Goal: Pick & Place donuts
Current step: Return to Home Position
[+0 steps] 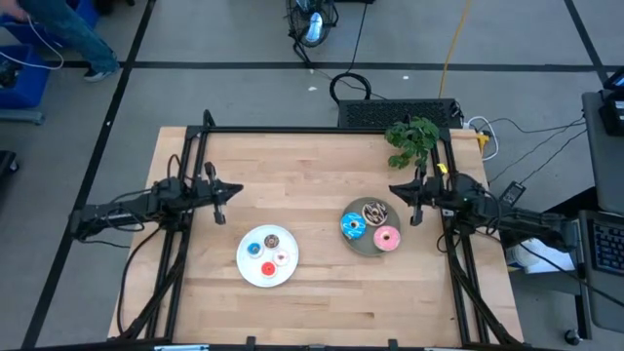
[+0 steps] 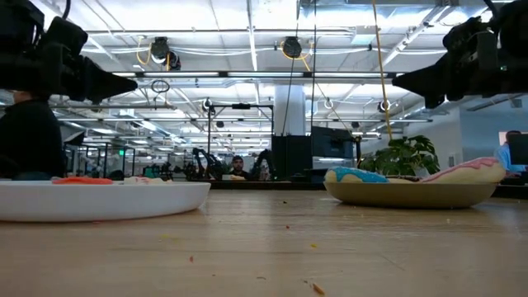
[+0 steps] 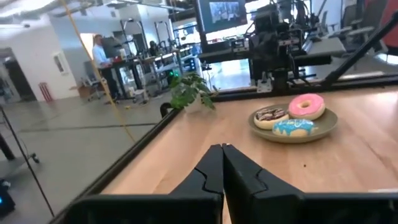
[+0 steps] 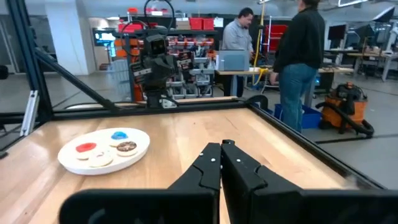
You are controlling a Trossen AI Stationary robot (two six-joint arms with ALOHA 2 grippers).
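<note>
No readable text or labels anywhere

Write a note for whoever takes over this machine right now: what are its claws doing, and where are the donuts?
The left gripper is shut, empty, raised over the table's left part; the right gripper likewise on the right.
The white plate holds the tiny blue donut, tiny brown donut, tiny red donut and tiny whitish donut.
The grey plate holds the larger sprinkled donut, larger blue donut and pink donut.
All seven are plated; nothing seems left to move.
</note>
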